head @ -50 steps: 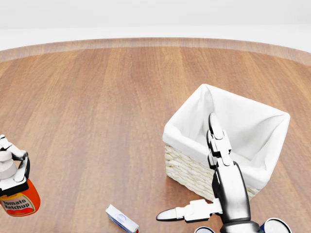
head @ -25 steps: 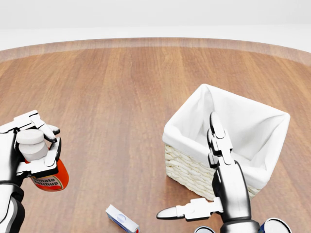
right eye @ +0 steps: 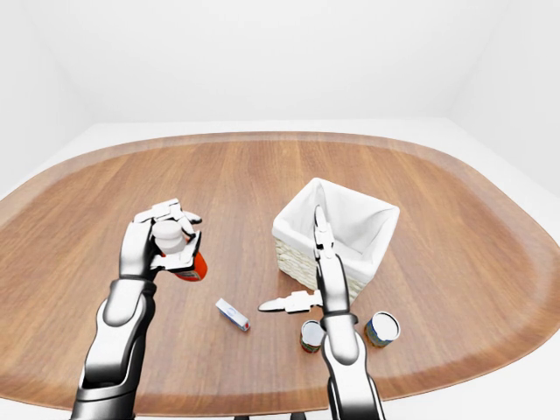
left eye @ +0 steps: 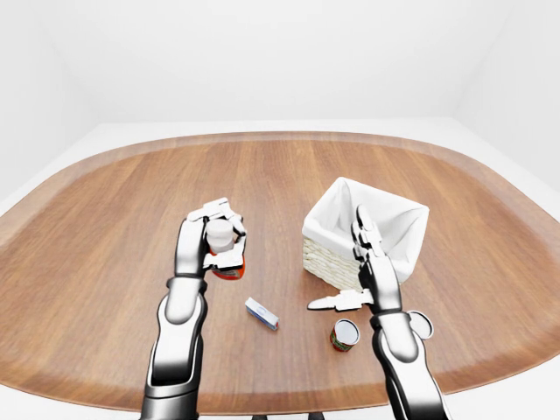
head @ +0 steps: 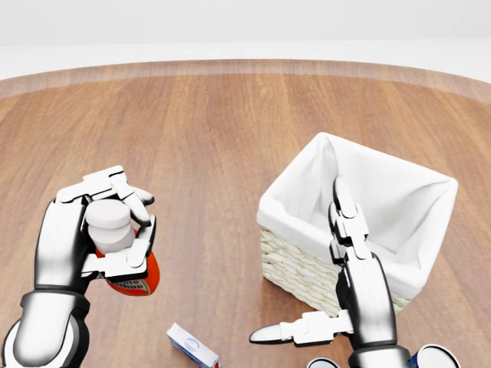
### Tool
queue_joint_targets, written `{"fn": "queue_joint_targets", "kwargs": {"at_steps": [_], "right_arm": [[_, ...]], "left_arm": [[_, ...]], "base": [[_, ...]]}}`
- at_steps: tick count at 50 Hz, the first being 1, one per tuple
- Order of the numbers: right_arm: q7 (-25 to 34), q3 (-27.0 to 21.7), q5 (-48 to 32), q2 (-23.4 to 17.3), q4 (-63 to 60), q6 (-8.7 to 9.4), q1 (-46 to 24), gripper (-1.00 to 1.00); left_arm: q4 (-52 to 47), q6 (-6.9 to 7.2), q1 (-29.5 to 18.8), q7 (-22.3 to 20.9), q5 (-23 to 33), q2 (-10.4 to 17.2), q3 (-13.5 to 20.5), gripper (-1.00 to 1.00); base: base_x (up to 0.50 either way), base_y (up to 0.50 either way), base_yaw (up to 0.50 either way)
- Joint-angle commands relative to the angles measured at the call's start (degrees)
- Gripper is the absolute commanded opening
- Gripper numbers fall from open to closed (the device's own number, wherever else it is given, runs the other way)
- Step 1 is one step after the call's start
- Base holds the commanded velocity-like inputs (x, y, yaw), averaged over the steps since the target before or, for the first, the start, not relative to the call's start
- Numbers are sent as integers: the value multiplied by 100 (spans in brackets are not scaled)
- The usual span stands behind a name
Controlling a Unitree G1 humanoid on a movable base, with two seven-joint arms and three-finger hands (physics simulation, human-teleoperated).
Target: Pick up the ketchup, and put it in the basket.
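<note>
**Ketchup gripped in L hand, held above table, left of basket**

L hand (head: 96, 234) had fingers wrapped round the ketchup (head: 130, 272), gripping it at neck/upper body. Bottle clear of the table (head: 215, 138). White cap sat between the fingers, pointing up and toward the camera in the head view; red body w/ label ran down-right below the hand. Long axis tilted, not vertical, cap end nearer the lens. Exact tilt angle can't be told.

R hand (head: 345, 268) was spread, not gripping anything: two fingers straight up in the head view, thumb stuck out to the view's left. It overlapped the basket's near wall in the picture; contact can't be told.

Basket (head: 399, 199): wicker w/ white cloth liner, on table, right of ketchup, well apart.

Small white-blue box (head: 192, 346) lay on table between the two arms, bottom of head view. Two cans (right eye: 312, 335) (right eye: 382, 328) stood either side of R forearm, tops visible.
</note>
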Motion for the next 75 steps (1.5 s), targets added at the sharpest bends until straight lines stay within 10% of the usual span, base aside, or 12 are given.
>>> {"fn": "queue_joint_targets", "kwargs": {"at_steps": [1, 48, 75], "right_arm": [[11, 30, -19, 5, 109, -61, -26, 100], [50, 56, -4, -7, -32, -29, 36, 100], [30, 66, -49, -10, 28, -56, 15, 100]], "left_arm": [[-513, 0, -7, 69, 153, -265, -501, -92], [-1006, 0, 528, 420, 1144, -950, -3163, -91], [-1223, 0, 695, 617, 1325, -915, -3894, -91]], "base": [[0, 0, 0], [0, 0, 0], [0, 0, 0]]}}
